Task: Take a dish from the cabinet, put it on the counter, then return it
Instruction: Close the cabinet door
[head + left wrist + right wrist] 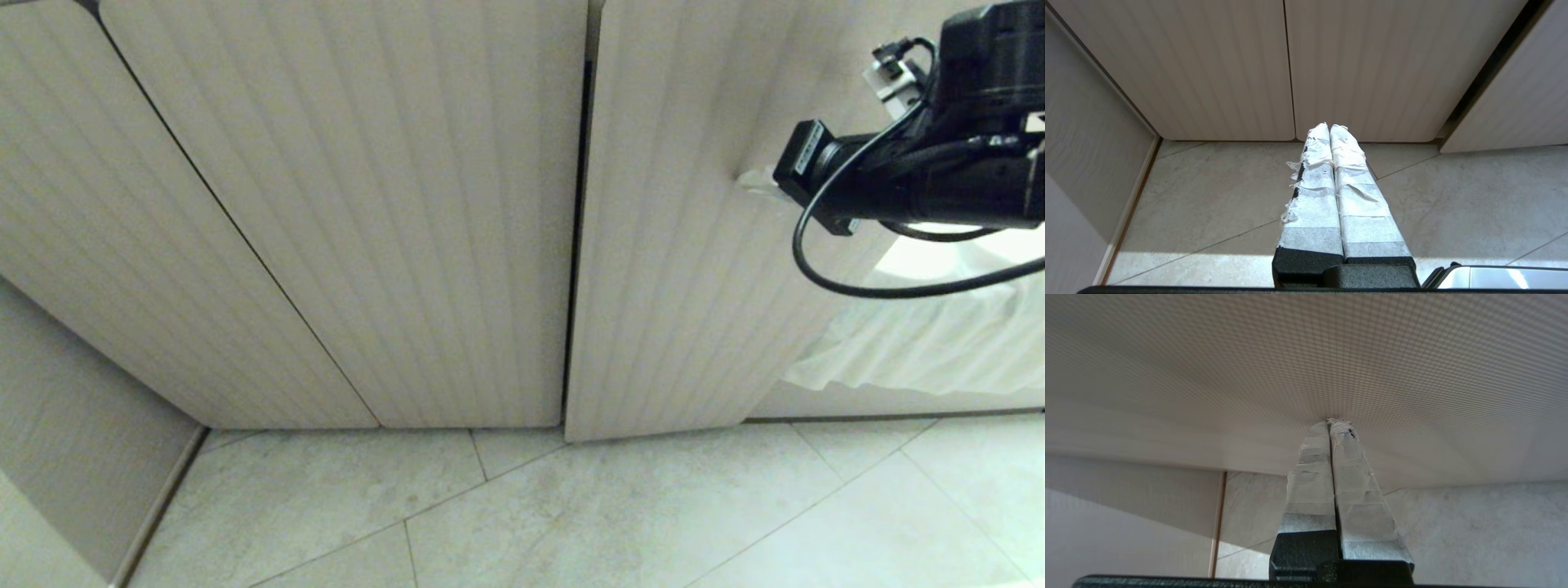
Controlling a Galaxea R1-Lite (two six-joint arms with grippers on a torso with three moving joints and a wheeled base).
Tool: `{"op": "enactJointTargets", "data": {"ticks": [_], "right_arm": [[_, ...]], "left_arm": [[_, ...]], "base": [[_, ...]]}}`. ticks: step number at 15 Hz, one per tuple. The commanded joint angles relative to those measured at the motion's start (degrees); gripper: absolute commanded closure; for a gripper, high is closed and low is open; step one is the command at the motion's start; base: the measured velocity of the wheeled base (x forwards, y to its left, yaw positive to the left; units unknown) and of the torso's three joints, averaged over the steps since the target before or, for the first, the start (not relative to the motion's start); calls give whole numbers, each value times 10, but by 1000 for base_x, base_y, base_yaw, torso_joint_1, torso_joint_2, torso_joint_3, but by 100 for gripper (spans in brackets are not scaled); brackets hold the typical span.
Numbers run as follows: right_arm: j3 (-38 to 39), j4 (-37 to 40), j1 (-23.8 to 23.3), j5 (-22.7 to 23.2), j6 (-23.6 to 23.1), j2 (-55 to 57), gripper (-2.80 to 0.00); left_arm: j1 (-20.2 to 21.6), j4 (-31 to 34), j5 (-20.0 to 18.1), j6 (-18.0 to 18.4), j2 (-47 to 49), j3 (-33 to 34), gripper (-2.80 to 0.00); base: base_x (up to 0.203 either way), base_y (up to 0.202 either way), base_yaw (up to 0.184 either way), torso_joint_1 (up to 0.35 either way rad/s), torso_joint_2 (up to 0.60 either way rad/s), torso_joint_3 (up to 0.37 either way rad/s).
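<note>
The left claw (1329, 130) is seen only in its own wrist view, with its taped fingers pressed together on nothing, hanging low over the tiled floor (571, 514) in front of the shut cabinet (351, 212) doors. In the middle of the head view a dark gap is seen between two ribbed doors, and the door to the right of it (678, 269) stands slightly ajar. At the right, the right claw (1336, 424) is brought up with its fingers closed together and empty, the tips set against or just short of that door's face; contact cannot be told. The dish is not in view and is presumably inside the cabinet. As glazed ceramic it is judged to be stiff, light, slippery and breakable, best taken by pinching the rim, one finger inside and one outside. White cloth (922, 343) is seen at the far right.
</note>
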Motion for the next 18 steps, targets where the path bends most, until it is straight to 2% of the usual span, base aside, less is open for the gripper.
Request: {"op": "enactJointTargets", "data": {"ticks": [1, 12, 18], "right_arm": [[-24, -1, 0, 1, 2, 33, 0], [-47, -40, 0, -3, 2, 93, 0], [-6, -35, 0, -2, -1, 52, 0]], "left_arm": [[0, 0, 0, 0, 0, 0, 0], [0, 0, 0, 0, 0, 0, 0], [0, 0, 0, 0, 0, 0, 0]], "base": [[0, 0, 0, 0, 0, 0], [0, 0, 0, 0, 0, 0], [0, 0, 0, 0, 0, 0]]}}
